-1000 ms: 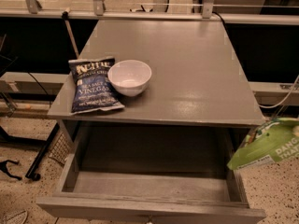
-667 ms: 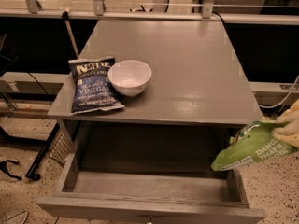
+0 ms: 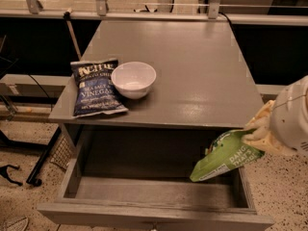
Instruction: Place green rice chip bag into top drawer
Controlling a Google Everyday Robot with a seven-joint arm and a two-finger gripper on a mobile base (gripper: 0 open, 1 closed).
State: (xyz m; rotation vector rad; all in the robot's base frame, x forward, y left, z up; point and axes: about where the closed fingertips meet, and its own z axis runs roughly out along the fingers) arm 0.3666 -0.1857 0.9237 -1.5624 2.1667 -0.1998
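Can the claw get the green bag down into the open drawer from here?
Probably yes: the claw holds the bag over the right end of the open drawer, whose floor there looks bare.

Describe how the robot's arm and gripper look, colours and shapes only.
The gripper, at the picture's right edge over the open gray wooden drawer and against the crinkly green rice chip bag, has pale cream-yellow fingers. Behind them sits a bulky, rounded, glossy white arm housing. A few small dark markings show on it.
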